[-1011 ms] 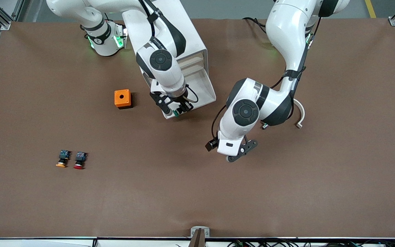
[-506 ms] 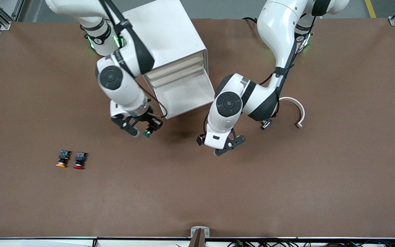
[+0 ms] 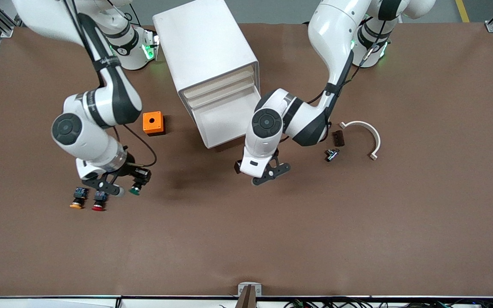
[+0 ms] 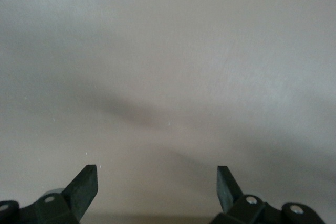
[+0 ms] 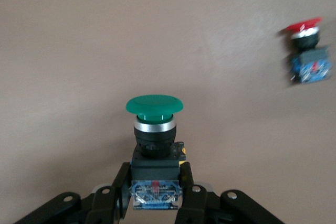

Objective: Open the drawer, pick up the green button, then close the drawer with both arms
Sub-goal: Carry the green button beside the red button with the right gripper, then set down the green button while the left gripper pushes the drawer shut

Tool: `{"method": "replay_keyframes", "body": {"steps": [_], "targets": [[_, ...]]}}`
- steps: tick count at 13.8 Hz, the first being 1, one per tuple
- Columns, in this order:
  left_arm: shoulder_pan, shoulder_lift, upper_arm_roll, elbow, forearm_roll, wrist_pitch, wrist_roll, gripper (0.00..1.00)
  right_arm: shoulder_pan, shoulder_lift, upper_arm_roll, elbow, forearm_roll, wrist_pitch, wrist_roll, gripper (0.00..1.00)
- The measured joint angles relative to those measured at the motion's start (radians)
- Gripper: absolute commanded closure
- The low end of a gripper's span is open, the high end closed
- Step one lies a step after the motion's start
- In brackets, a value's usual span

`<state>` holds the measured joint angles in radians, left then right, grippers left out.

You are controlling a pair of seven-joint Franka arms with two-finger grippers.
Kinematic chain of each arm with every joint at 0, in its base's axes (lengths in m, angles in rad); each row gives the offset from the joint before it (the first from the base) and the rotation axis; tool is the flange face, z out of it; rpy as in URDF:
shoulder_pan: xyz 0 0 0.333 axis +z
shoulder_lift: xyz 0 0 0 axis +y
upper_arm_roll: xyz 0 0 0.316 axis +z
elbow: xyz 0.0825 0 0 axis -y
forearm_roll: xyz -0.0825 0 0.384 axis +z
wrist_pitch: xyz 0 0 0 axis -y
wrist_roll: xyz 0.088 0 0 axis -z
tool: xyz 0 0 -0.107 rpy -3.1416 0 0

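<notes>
The white cabinet (image 3: 206,47) has its bottom drawer (image 3: 225,122) pulled out, and the tray looks empty. My right gripper (image 3: 127,188) is shut on the green button (image 3: 135,191) and holds it high over the table, beside the red-capped button. In the right wrist view the green button (image 5: 154,124) sits between the fingers, gripped by its black body, cap pointing away from my right gripper (image 5: 155,187). My left gripper (image 3: 270,173) is open and empty over bare table, close to the drawer's front corner. In the left wrist view my left gripper (image 4: 157,187) shows only brown table between its fingers (image 4: 84,187).
The orange-capped button (image 3: 76,199) and the red-capped button (image 3: 99,201) lie side by side near my right gripper; the red one also shows in the right wrist view (image 5: 307,51). An orange box (image 3: 152,122) stands beside the cabinet. A white curved piece (image 3: 364,132) and small dark parts (image 3: 331,154) lie toward the left arm's end.
My right arm has carried the green button away from the drawer, toward its own end of the table and over near the two other buttons. My left gripper has shifted toward the drawer's front.
</notes>
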<state>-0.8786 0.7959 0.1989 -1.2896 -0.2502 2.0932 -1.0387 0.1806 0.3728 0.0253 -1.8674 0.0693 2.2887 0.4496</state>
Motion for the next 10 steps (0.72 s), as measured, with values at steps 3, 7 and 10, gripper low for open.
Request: {"method": "replay_keyframes", "body": {"steps": [3, 7, 10], "targets": [[-0.042, 0.0, 0.0, -0.036, 0.0, 0.003, -0.002, 0.0, -0.067, 0.079, 0.0, 0.04, -0.014, 0.014, -0.135, 1.0], [-0.091, 0.0, 0.0, -0.062, 0.0, 0.004, -0.003, 0.0, -0.119, 0.178, 0.001, 0.079, -0.016, 0.071, -0.286, 1.0], [-0.112, 0.0, -0.003, -0.067, 0.0, 0.004, -0.004, 0.0, -0.131, 0.226, 0.001, 0.084, -0.041, 0.106, -0.314, 0.99]]}}
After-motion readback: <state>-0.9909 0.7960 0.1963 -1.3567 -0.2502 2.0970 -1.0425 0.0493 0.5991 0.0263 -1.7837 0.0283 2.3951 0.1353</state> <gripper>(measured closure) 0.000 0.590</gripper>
